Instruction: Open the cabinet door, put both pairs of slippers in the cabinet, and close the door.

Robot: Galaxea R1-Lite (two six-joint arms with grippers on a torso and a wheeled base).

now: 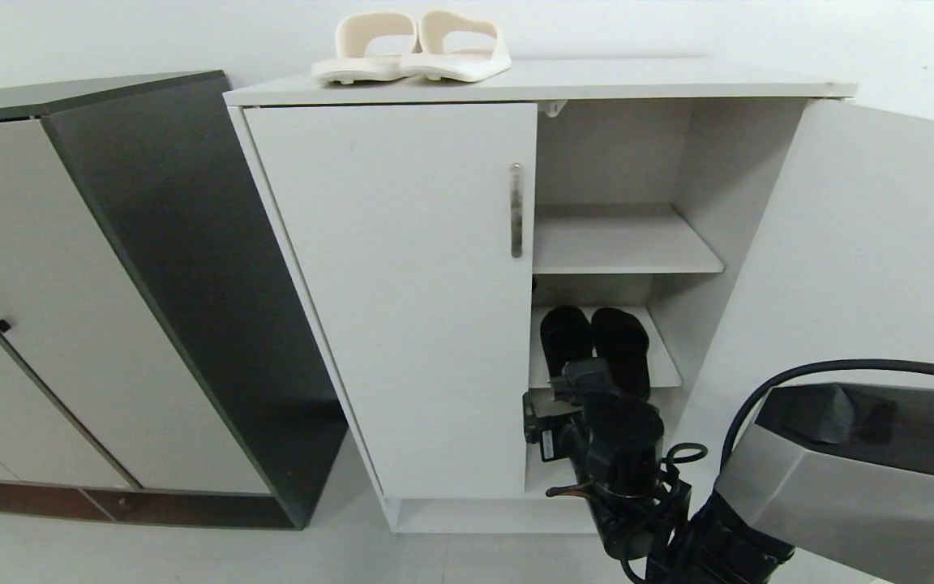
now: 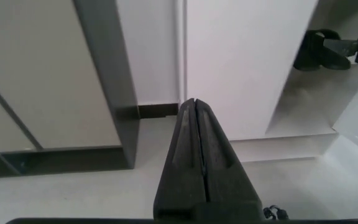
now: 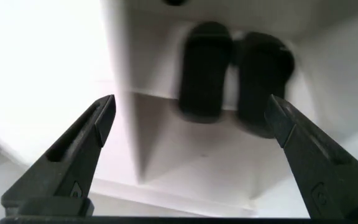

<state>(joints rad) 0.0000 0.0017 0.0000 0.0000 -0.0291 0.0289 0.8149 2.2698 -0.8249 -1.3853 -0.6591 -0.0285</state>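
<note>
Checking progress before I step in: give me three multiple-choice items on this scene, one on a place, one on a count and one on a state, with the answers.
1. Where are the black slippers?
A) on the floor
B) on the lower shelf inside the cabinet
C) on top of the cabinet

2. How many pairs of slippers are inside the cabinet?
A) none
B) one
C) two

3. How are the fingers of the right gripper?
A) open
B) shut on a slipper
C) shut, empty

Answers:
1 B: the head view shows them side by side on that shelf, past the open door.
2 B: only the black pair is inside; the cream pair sits on top.
3 A: the fingers stand wide apart with nothing between them.
</note>
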